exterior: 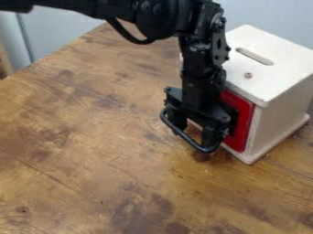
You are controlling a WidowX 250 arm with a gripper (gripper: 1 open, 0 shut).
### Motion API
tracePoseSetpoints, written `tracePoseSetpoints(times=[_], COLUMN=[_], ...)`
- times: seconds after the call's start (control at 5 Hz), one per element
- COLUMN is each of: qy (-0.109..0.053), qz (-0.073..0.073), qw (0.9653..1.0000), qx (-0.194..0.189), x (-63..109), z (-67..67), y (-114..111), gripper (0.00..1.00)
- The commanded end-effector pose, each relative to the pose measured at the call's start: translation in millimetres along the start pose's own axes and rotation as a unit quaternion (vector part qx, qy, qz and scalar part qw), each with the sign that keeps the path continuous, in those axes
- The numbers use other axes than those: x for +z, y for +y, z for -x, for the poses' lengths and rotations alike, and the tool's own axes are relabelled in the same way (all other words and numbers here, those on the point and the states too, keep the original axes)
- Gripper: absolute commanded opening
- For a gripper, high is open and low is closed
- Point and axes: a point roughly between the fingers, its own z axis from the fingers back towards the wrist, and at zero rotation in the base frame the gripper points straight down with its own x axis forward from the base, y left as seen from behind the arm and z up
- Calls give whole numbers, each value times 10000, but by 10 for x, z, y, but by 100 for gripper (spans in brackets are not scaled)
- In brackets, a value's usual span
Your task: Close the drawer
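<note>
The red drawer (pixel 241 124) sits in the front of a pale wooden box (pixel 272 84), with only a thin strip of its red side showing outside the housing. Its black loop handle (pixel 189 139) sticks out toward the front left. My black gripper (pixel 196 124) comes down from above and stands right against the drawer front, over the black plate, its fingers (pixel 174 117) both down inside the handle's loop. Whether the fingers press the handle cannot be made out.
The wooden box has a slot (pixel 254 57) on its top and stands near the right edge of the worn wooden table (pixel 86 137). My arm (pixel 146 14) reaches in from the upper left. A pale wall lies behind.
</note>
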Motion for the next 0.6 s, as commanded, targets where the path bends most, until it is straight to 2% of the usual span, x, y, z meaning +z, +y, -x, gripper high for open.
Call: tracePoseSetpoints(times=[0.0,0.4], qy=[-568,-735], qz=[-69,-46], qw=[9978,9964], qx=[324,421], x=[163,207], z=[-150,-211], y=[134,181], gripper=[100,100])
